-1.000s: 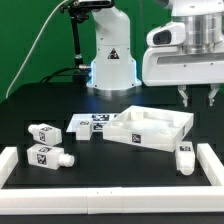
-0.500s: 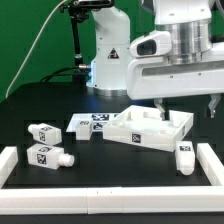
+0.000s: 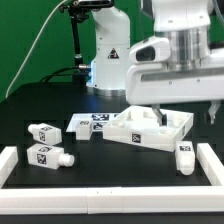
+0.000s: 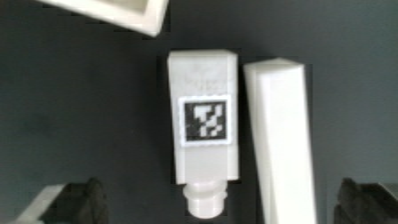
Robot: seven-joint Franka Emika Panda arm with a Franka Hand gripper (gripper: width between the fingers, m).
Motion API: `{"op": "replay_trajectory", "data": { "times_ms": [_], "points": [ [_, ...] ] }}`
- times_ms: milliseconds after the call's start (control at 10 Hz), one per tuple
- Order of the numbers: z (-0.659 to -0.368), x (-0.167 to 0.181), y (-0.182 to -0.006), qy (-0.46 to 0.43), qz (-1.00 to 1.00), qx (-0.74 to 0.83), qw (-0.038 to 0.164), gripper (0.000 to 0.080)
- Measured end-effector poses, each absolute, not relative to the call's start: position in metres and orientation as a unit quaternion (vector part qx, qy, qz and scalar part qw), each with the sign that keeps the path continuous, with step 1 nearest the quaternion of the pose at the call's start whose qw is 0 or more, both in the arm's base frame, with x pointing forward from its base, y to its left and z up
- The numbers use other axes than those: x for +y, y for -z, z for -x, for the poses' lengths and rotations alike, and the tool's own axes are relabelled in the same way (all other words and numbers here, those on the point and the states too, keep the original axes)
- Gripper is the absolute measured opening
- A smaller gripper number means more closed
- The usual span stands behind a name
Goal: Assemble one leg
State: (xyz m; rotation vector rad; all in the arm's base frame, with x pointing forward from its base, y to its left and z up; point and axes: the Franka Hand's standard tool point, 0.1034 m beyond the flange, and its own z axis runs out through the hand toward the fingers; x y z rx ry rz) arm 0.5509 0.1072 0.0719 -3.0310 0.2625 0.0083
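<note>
Black counter [image 3: 110, 168] spreads under me, hemmed by a low white rail [image 3: 212, 165], with a green backdrop [image 3: 20, 40] at the exterior view's left. My jaws stand wide apart, holding nothing, hovering above the leg [image 4: 206, 115]. It lies flat, tag upward, parallel to the rail and just beside it, at the exterior view's right. The white tray panel [image 3: 150, 128] sits near; two other legs [image 3: 45, 133] [image 3: 48, 156] lie well apart, leftward.

Taking the narrow end of the leg [image 4: 205, 100] as six o'clock: it lies tag-up on the dark table [image 4: 71, 110], a white rail [image 4: 281, 130] just beside it at three. My gripper [image 4: 224, 203] gapes, fingers [image 4: 80, 203] at five and seven, touching nothing.
</note>
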Motion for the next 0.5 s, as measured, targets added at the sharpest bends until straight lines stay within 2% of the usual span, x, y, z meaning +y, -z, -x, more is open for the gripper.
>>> {"op": "replay_trajectory", "data": {
  "times_ms": [100,300,500],
  "points": [
    [-0.568,0.107,-0.062,0.000,0.995,0.088,0.049,0.0649],
    [-0.574,0.107,-0.044,0.004,0.994,0.096,0.046,0.0649],
    [-0.573,0.109,-0.043,0.009,0.994,0.098,0.048,0.0649]
  ]
}}
